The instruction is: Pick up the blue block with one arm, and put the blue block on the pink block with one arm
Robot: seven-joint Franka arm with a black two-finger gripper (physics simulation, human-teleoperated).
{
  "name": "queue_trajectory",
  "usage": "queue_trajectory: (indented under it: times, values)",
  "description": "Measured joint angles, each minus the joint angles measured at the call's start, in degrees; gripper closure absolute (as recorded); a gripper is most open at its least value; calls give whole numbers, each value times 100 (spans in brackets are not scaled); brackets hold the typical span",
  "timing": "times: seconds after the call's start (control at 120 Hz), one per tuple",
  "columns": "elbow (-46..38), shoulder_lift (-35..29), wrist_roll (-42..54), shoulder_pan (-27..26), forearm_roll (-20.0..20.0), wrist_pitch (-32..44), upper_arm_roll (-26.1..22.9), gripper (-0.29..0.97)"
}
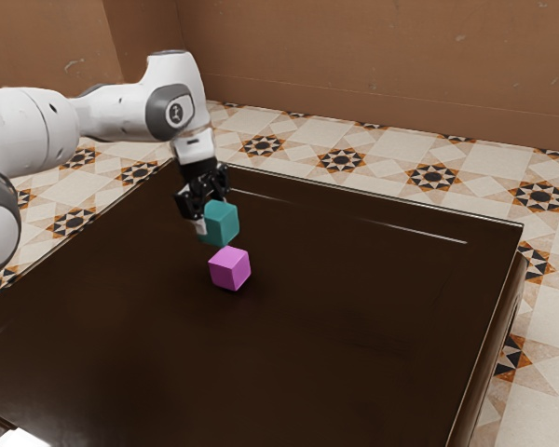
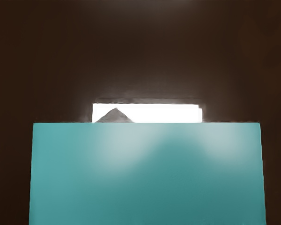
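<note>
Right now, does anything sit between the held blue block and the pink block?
Nothing visible. The black end effector holds the teal-blue cube just over the pink cube; nothing lies between them.

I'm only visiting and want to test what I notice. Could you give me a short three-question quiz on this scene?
1. True or false: the black two-finger gripper is open and empty.
2. The blue-green cube is: A) just above the pink cube; B) lying beside it; C) under it.
3. Fill in: the cube resting on the dark brown table is ___.
Key: 1 false, it is shut on the blue-green cube; 2 A; 3 pink.
</note>
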Motion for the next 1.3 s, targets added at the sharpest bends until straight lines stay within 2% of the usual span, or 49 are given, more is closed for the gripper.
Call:
queue_trajectory:
  times: [0.158, 0.333, 0.6, 0.775, 0.95, 1.033, 1.158, 1.225, 1.3]
  values:
    - [227, 355, 257, 85, -22, -18, 124, 33]
    - [260, 488, 476, 57, -73, -28, 69, 33]
    - [753, 918, 709, 56, -218, -76, 66, 33]
    - [761, 952, 811, 83, -343, -118, 99, 16]
    - [747, 874, 886, 89, -426, -138, 100, 7]
    - [534, 447, 914, 83, -448, -147, 89, 5]
    - [24, -1330, 853, 49, -406, -518, 75, 3]
    - [146, -2028, 527, -211, 54, -1104, 60, 2]
    - [477, -2416, -68, -682, 615, -1862, 65, 1]
